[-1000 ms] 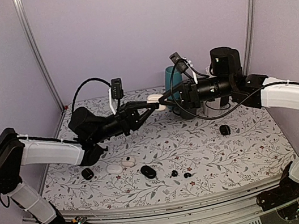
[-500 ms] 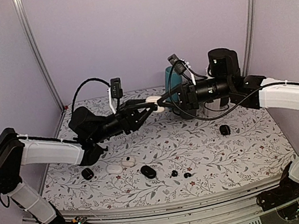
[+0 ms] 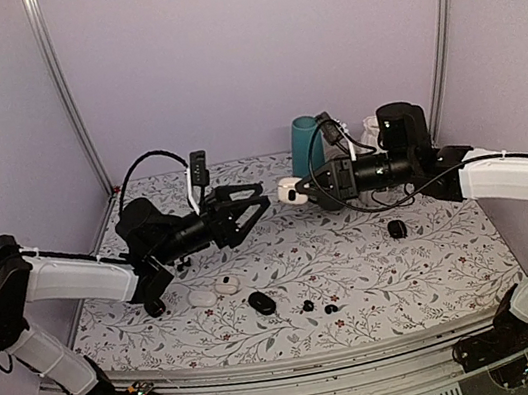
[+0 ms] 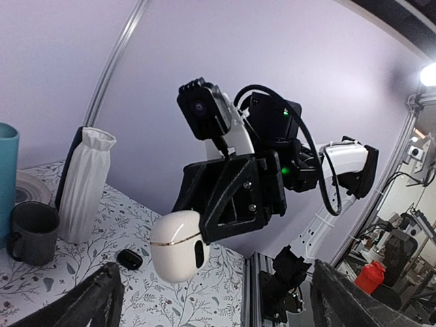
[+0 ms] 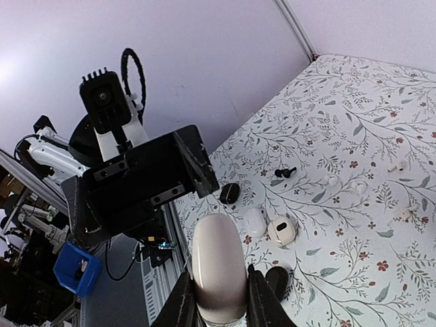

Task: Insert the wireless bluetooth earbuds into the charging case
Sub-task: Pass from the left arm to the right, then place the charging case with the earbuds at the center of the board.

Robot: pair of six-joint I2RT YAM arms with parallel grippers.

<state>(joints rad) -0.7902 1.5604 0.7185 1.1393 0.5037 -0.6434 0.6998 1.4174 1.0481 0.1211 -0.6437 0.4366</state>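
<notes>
Top and wrist views. We are reading this as the case-handling step, ahead of any insertion. The right gripper (image 3: pixel 298 191) is clamping a white case (image 3: pixel 286 192) by one end and holding it in the air over the 12 o'clock part of the table (image 3: pixel 438 270). We are taking this pebble-shaped case for the charging case, and its lid seam appears shut. The left gripper (image 3: pixel 262 195) is facing the case from its 9 o'clock side, with its jaws spread wide and touching nothing. The two earbuds (image 3: pixel 308 306) are lying loose and close together near the table's 6 o'clock edge, unheld, with a black case (image 3: pixel 261 302) just at their 9 o'clock. In our judgement the next move calls for getting the case down on the table, most likely with the right gripper lowering it and letting go while the left draws back. Each small, glossy bud then calls for a fine, well-centred pinch.
</notes>
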